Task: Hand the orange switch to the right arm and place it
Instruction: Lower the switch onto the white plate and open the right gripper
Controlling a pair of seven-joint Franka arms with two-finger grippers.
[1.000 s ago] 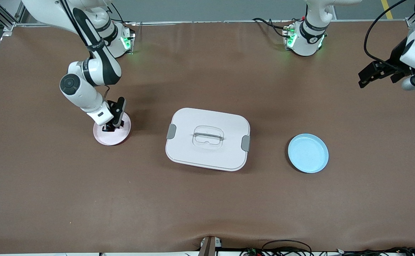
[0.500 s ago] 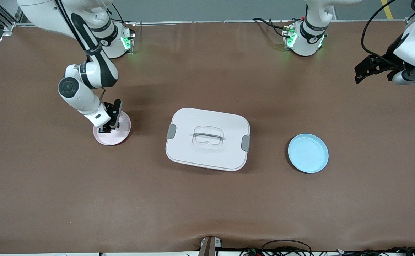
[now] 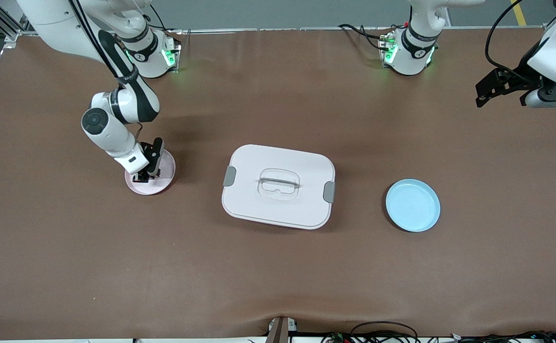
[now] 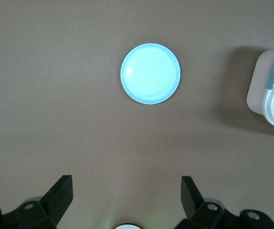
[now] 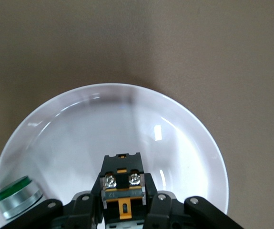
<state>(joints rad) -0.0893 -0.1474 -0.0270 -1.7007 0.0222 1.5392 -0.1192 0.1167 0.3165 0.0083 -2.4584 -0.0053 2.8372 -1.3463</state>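
Placement is what you are looking at: the right gripper (image 5: 122, 210) is low over the pink plate (image 3: 163, 181) toward the right arm's end of the table (image 3: 278, 276), its fingers (image 5: 158, 206) clamped on the orange switch (image 5: 121, 188), which sits at or just above the plate's floor; contact cannot be told.

Risk one: a small round part with a green top (image 5: 16, 196) lies on the same plate near its rim; drift toward it and the gripper could knock it. Risk two: the plate is smooth and glossy, so a switch let go while tilted may well slide or topple.

The switch is a small black block with two metal screw heads and an orange tab. The plate is shallow and round with a raised rim.

Your left gripper (image 4: 125, 191) waits with fingers apart, high over the table's left-arm end, above the matte brown cloth. A round blue plate (image 3: 412, 205) and a lidded whitish box (image 3: 278, 186) with grey latches lie mid-table.
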